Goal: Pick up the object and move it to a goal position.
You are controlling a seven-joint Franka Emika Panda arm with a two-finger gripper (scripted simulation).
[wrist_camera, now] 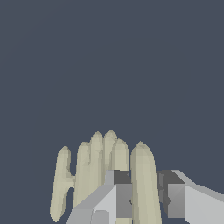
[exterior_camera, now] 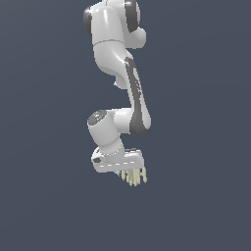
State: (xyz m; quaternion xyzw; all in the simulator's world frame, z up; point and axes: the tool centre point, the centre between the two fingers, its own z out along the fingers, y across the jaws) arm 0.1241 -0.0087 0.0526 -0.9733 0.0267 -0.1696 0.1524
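Several pale cream matte slats, object (wrist_camera: 103, 168), w/ one slat between jaws.

In the exterior view, the gripper (exterior_camera: 131, 172) covered the upper part of the object (exterior_camera: 135, 177), and its fingertips were too small to tell apart. In the wrist view, the object (wrist_camera: 103, 170) ran off the picture's edge, one finger (wrist_camera: 124, 199) covering some slats.

The counter (exterior_camera: 44, 206) is a plain, unmarked dark slate-blue surface filling both views. Whether anything rests on it cannot be told.
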